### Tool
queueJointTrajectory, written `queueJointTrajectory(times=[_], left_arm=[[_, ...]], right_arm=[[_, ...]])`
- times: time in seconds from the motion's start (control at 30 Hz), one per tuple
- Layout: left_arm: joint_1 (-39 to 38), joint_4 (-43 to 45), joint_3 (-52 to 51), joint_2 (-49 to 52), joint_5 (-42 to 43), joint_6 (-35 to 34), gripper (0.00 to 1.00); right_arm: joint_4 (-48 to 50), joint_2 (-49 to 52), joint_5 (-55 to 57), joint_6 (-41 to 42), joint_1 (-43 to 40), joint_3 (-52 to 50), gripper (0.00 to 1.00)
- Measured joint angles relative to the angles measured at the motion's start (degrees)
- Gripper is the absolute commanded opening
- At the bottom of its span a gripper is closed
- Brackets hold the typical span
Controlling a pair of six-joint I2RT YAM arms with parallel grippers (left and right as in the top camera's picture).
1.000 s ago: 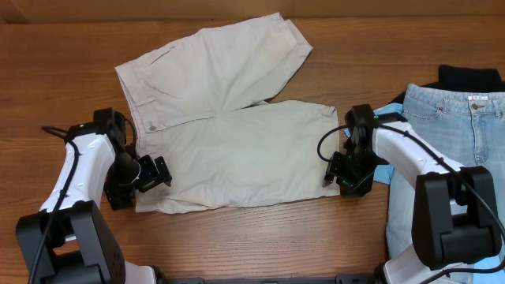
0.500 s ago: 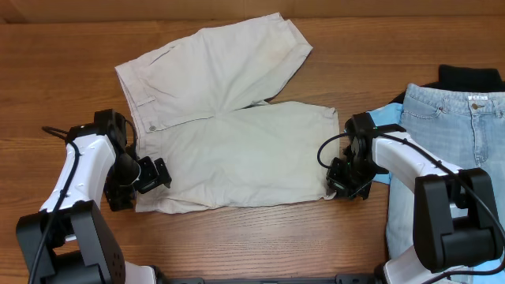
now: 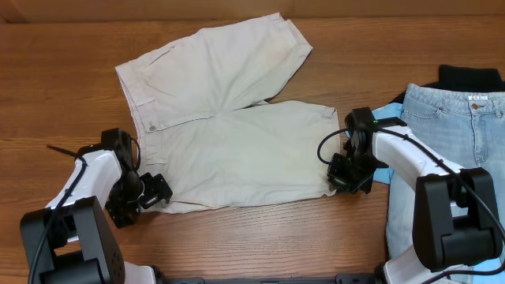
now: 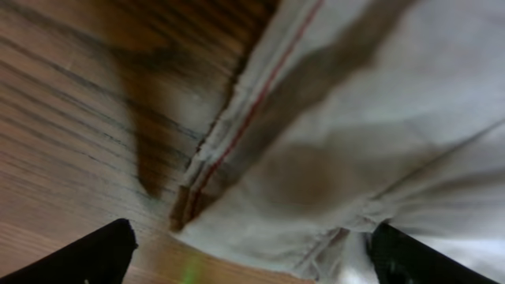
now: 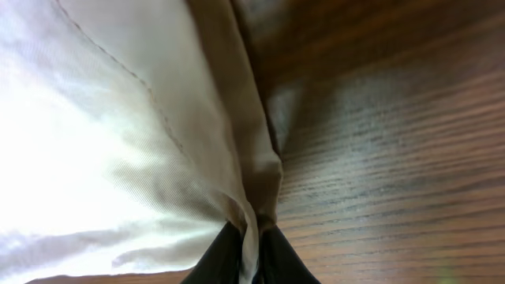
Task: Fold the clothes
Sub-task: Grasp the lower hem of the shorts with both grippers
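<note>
Your L gripper point(image 3: 150, 193) is hanging wide open at the near waist corner of the trousers point(image 3: 237, 150) — fingers point(image 4: 87, 256) straddling the cloth edge, gripping nothing. Your R gripper point(image 3: 341, 180) is pinching the near leg's hem, fabric clamped btwn its fingertips point(image 5: 286, 265). Trousers are lying spread flat on the table point(image 3: 63, 47), 2nd leg angling away toward the far side — jeans point(image 3: 450, 158) are sitting off to the right.
</note>
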Motion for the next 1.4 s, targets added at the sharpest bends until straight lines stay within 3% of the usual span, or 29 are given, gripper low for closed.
queueJointTrajectory(times=[0.07,0.23,0.43,0.57,0.67,0.93,1.03,1.2,1.3,1.33,1.4], left_arm=[[0.94,0.87,-0.09,0.0,0.35,-1.2,0.82],[3.63,4.07,-0.26,-0.02,1.49,-2.08,0.81],[4.52,3.15,-0.24,-0.04,1.97,-2.43,0.86],[5.31,-2.21,0.52,-0.04,1.09,-1.99,0.94],[7.19,-3.17,2.36,-0.04,-1.79,-1.11,0.94],[8.98,1.84,1.53,-0.04,-3.65,-0.5,0.85],[9.05,5.11,-0.52,-0.92,-2.21,-0.28,0.73],[9.79,10.34,-4.46,-3.65,1.4,0.39,0.71],[10.14,11.1,-5.11,-4.0,2.6,0.35,0.61],[10.1,11.19,-5.14,-4.04,2.91,0.22,0.62],[10.01,11.21,-5.16,-4.04,3.3,-0.04,0.82]], right_arm=[[-0.76,0.0,0.13,-0.35,0.0,0.85,0.11],[-1.77,0.0,0.02,-1.42,0.0,2.82,0.11],[-3.32,0.0,0.2,-2.01,0.07,3.74,0.11],[-3.74,0.0,1.29,-2.25,0.04,3.74,0.12],[-3.91,0.0,1.88,-2.32,0.04,3.74,0.12],[-3.87,0.0,2.14,-2.43,0.04,3.74,0.12],[-3.91,0.0,2.34,-2.43,0.04,3.76,0.12],[-3.91,0.0,2.36,-2.45,0.04,3.76,0.12],[-3.93,0.0,2.36,-2.43,0.04,3.76,0.12],[-3.91,0.0,2.38,-2.4,0.04,3.76,0.12],[-3.91,0.0,2.4,-2.45,0.04,3.76,0.12]])
